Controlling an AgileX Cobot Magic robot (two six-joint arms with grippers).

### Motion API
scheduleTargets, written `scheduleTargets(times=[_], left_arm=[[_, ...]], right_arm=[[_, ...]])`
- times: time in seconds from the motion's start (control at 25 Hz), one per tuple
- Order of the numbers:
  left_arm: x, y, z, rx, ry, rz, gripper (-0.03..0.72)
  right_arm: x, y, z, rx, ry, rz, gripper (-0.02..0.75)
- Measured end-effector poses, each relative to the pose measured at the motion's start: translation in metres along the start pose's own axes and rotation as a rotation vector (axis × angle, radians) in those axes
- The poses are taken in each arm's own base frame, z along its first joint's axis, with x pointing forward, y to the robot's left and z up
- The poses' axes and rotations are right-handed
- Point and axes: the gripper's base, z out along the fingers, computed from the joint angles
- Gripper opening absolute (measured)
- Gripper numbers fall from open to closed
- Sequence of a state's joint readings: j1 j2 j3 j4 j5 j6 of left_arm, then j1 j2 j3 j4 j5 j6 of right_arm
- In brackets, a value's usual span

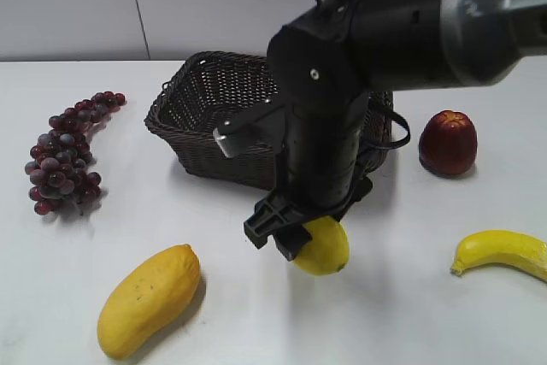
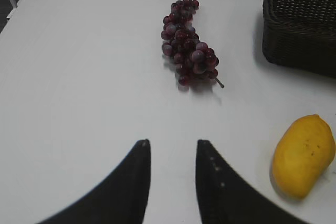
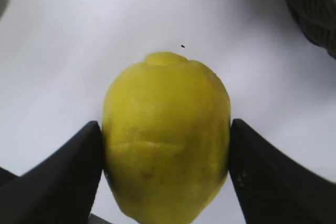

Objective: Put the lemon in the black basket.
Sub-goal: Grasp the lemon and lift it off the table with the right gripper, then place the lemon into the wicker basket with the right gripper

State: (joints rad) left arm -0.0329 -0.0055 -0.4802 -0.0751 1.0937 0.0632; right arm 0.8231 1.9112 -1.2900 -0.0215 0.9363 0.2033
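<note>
The lemon (image 1: 325,247) is bright yellow and is above the table's front centre, just in front of the black basket (image 1: 184,104). My right gripper (image 1: 291,230) reaches down from the right and is shut on the lemon. In the right wrist view, both black fingers of the right gripper (image 3: 165,125) press the sides of the lemon (image 3: 167,135). The lemon is lifted off the table. A corner of the basket (image 3: 315,3) shows at the top right there. My left gripper (image 2: 172,142) is open and empty over bare table. The basket (image 2: 299,24) lies far to its upper right.
A bunch of dark red grapes (image 1: 67,151) lies at the left. A mango (image 1: 149,297) lies at the front left. A banana (image 1: 504,252) lies at the front right. A red apple (image 1: 447,141) stands right of the basket.
</note>
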Motion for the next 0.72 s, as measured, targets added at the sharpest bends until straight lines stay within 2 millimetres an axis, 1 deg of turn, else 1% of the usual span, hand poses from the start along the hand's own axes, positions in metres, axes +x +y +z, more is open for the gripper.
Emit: scheduleTargets(times=[0.12,0.2,0.32,0.4,0.48,0.56,0.68,0.72], left_arm=[[0.0,0.0,0.0,0.0,0.0,0.0,0.237],[0.0,0.0,0.0,0.0,0.0,0.0,0.237],[0.0,0.0,0.0,0.0,0.0,0.0,0.237],[0.0,0.0,0.0,0.0,0.0,0.0,0.237],[0.0,0.0,0.0,0.0,0.0,0.0,0.237],[0.0,0.0,0.0,0.0,0.0,0.0,0.237],[0.0,0.0,0.0,0.0,0.0,0.0,0.237],[0.0,0.0,0.0,0.0,0.0,0.0,0.236]], right_arm=[[-0.005,0.0,-0.031,-0.013,-0.06,-0.011,0.568],[-0.01,0.001,-0.056,-0.023,-0.126,-0.014,0.568],[-0.023,-0.002,-0.093,0.008,-0.24,-0.036,0.568],[-0.034,-0.004,-0.113,0.044,-0.319,-0.054,0.568],[-0.045,-0.01,-0.125,0.082,-0.37,-0.059,0.568],[-0.056,-0.019,-0.13,0.103,-0.404,-0.041,0.568],[-0.075,-0.041,-0.123,0.127,-0.424,0.005,0.568],[-0.081,-0.046,-0.115,0.131,-0.42,0.014,0.568]])
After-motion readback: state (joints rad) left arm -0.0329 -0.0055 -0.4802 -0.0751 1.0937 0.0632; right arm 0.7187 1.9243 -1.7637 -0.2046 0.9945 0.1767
